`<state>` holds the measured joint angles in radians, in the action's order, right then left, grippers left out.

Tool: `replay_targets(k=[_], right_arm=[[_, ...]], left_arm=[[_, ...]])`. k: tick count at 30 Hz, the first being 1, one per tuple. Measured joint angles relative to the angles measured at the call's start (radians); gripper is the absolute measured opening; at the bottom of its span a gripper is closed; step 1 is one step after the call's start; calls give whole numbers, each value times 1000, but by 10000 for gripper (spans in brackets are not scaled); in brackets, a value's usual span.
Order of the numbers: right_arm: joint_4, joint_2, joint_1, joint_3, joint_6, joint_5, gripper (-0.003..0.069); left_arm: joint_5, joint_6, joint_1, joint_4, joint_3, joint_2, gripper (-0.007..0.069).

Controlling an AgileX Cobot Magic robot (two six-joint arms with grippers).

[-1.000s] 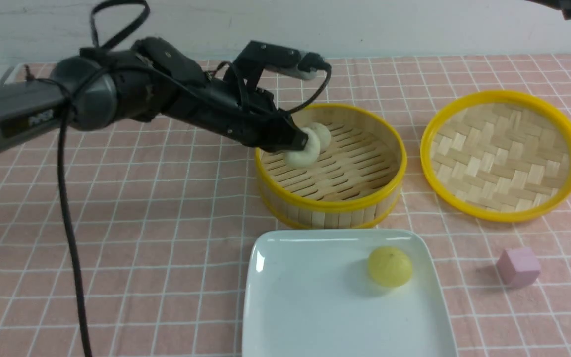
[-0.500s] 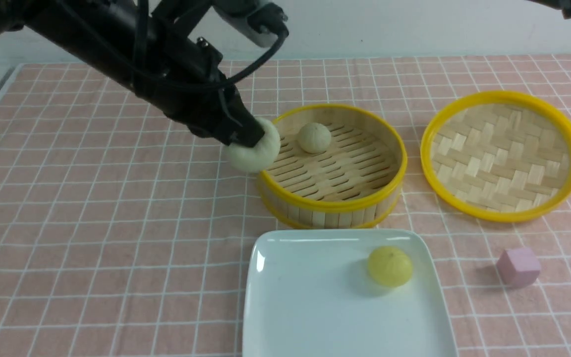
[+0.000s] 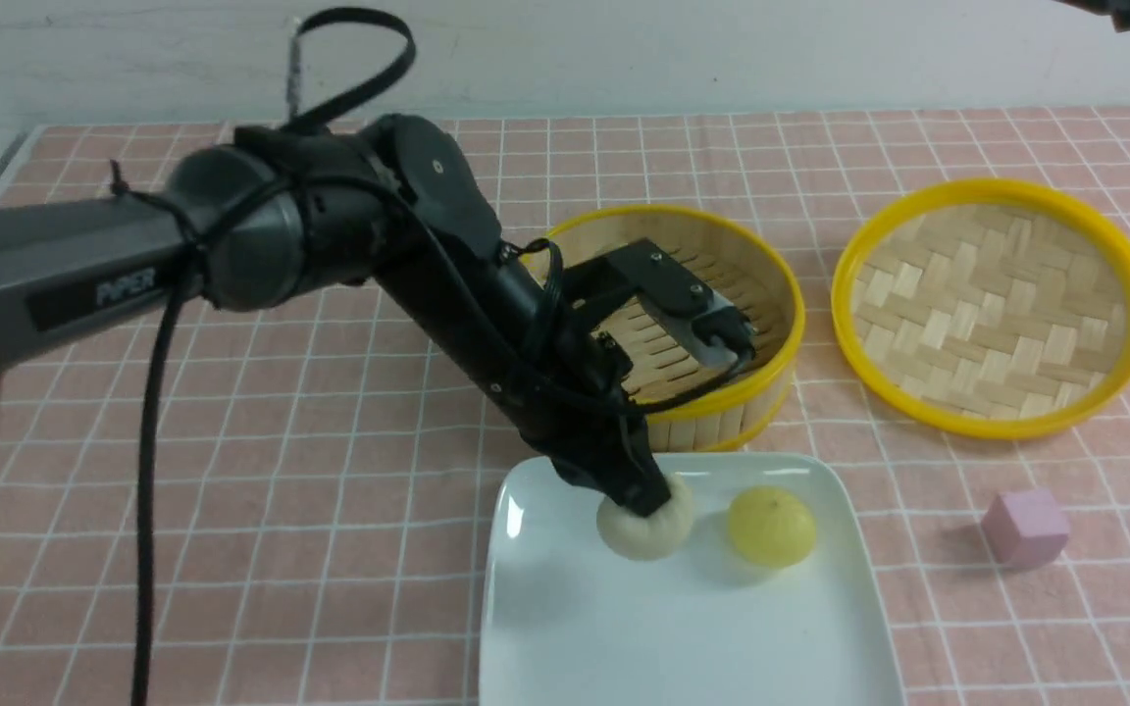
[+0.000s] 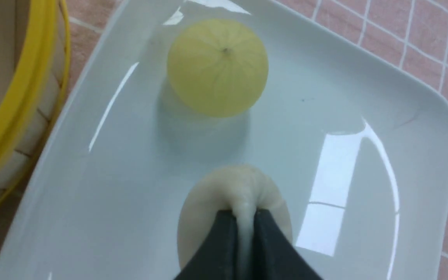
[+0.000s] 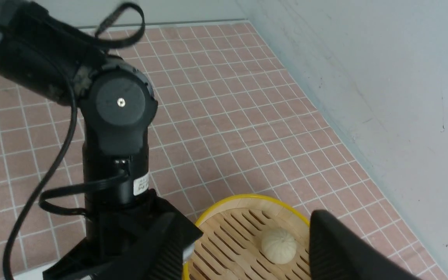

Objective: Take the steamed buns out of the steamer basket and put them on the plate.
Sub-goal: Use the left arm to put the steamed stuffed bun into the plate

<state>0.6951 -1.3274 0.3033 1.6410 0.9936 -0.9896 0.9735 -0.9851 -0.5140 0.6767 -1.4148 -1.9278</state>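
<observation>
My left gripper (image 3: 645,502) (image 4: 243,216) is shut on a pale steamed bun (image 3: 643,531) (image 4: 208,217), pinching its pleated top. The bun is down at the white plate (image 3: 565,628) (image 4: 364,97), left of the yellow bun (image 3: 771,528) (image 4: 217,66) that lies there. I cannot tell whether the held bun touches the plate. Behind the plate stands the steamer basket (image 3: 783,324) (image 5: 247,198). One pale bun (image 5: 279,245) lies in it, hidden by the left arm in the front view. My right gripper (image 5: 243,216) hovers open high up, off to the right of the basket, holding nothing.
The shallow woven tray with a yellow rim (image 3: 995,306) lies right of the basket. A small pink cube (image 3: 1026,528) sits right of the plate. The left arm and its cable (image 3: 148,471) stretch across the checked cloth from the left. A wall runs along the far edge.
My left gripper has carried the pale bun from the basket, over its left rim, and down onto the plate beside the yellow bun. The right gripper has stayed open.
</observation>
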Motion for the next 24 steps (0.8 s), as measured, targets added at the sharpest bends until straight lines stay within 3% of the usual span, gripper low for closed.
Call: replay_targets(k=[5,17,22,24], right_arm=[[0,0,0,0,0,-5,440],[6,0,0,0,0,-7,440],[6,0,0,0,0,-7,440],[6,0,0,0,0,-7,440]], left_arm=[[-90,-12,0,6,1,-53,31],[-95,-61,0,52,1,-91,51],[-90,-109,0,89,1,-91,182],[-101,-117,0,93,1,-90,308]])
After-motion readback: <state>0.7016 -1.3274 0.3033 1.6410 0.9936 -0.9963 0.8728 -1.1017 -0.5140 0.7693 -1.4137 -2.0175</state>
